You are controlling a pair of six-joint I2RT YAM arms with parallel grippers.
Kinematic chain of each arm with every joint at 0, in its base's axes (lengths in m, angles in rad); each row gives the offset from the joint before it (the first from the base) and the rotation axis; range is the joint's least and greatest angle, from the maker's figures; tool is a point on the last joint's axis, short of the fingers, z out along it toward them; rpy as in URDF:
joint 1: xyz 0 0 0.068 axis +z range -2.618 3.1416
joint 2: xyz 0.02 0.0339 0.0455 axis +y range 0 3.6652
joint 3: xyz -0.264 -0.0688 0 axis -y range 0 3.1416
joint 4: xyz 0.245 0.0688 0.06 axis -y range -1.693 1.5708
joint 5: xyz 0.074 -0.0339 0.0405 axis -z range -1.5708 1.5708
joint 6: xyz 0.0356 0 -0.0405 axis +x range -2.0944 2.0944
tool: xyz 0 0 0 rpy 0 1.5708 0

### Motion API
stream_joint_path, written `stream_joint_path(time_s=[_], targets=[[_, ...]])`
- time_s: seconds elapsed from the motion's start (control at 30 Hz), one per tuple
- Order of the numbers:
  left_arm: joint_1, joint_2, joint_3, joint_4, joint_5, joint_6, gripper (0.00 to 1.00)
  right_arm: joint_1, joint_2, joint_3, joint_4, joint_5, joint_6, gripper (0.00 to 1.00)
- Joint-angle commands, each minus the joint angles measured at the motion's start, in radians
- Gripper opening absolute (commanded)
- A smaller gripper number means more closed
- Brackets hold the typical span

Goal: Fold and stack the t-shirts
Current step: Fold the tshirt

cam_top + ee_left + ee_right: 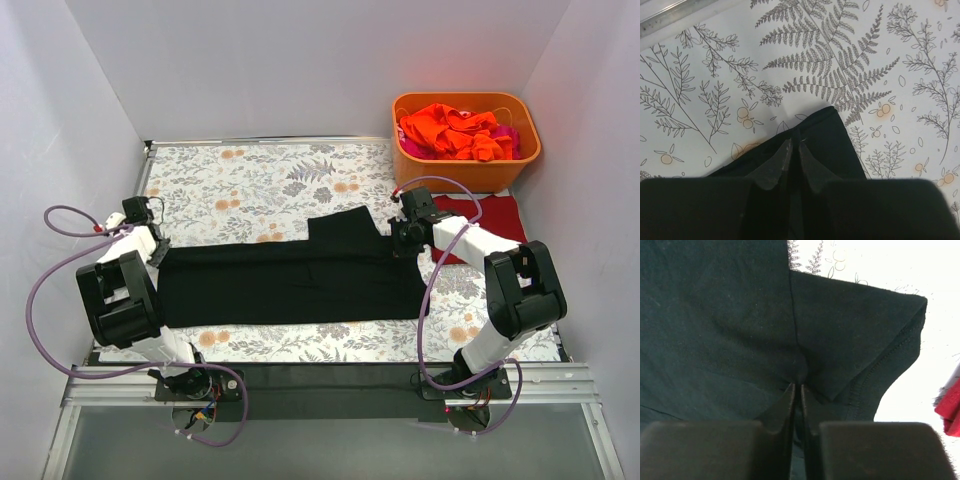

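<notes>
the surface (560, 345) is covered by a leaf-print tablecloth (260, 180), and across its middle the black t-shirt (290, 280) lies flat as a long band running left to right, with one sleeve sticking out toward the far side right of centre. an orange plastic tub (462, 172) stands at the far right corner, filled with crumpled orange t-shirts (455, 130) and a bit of pink t-shirt (508, 140) at its right side. just near of the tub, a dark red t-shirt (497, 214) lies flat on the tablecloth, partly hidden by the right arm. the right gripper (403, 240) sits at the right end of the black t-shirt, by the sleeve, its fingers (790, 402) pressed together on a puckered pinch of the black cloth. the left gripper (160, 250) is at the far left corner of the black t-shirt, its fingers (782, 162) drawn to a narrow slit over the corner hem, pinching the cloth.
</notes>
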Motion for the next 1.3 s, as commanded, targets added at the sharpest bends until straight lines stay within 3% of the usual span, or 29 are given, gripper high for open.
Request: stream_joint_path(time_s=[0.0,0.13,0.27,0.43,0.77,1.0,1.27], targets=[[0.007,-0.018,-0.022,0.028,-0.012,-0.024,0.13,0.001,-0.006,-0.001,0.036,-0.024,0.007,0.17],[0.008,-0.089,-0.032,0.023,0.0,-0.017,0.59,0.01,-0.047,0.037,0.039,-0.043,-0.009,0.32],[-0.012,-0.175,-0.042,0.023,0.029,0.012,0.78,0.016,-0.057,0.118,0.054,-0.067,-0.047,0.44],[-0.074,-0.249,-0.042,0.009,0.07,0.032,0.81,0.019,0.03,0.252,0.083,-0.077,-0.11,0.46],[-0.4,-0.272,0.017,0.026,0.138,0.16,0.84,0.021,0.308,0.468,0.14,-0.061,-0.171,0.43],[-0.483,-0.342,-0.077,0.055,0.213,0.187,0.86,0.022,0.428,0.542,0.14,-0.031,-0.187,0.42],[-0.501,-0.503,-0.252,0.081,0.212,0.187,0.87,0.024,0.503,0.56,0.14,-0.011,-0.183,0.42]])
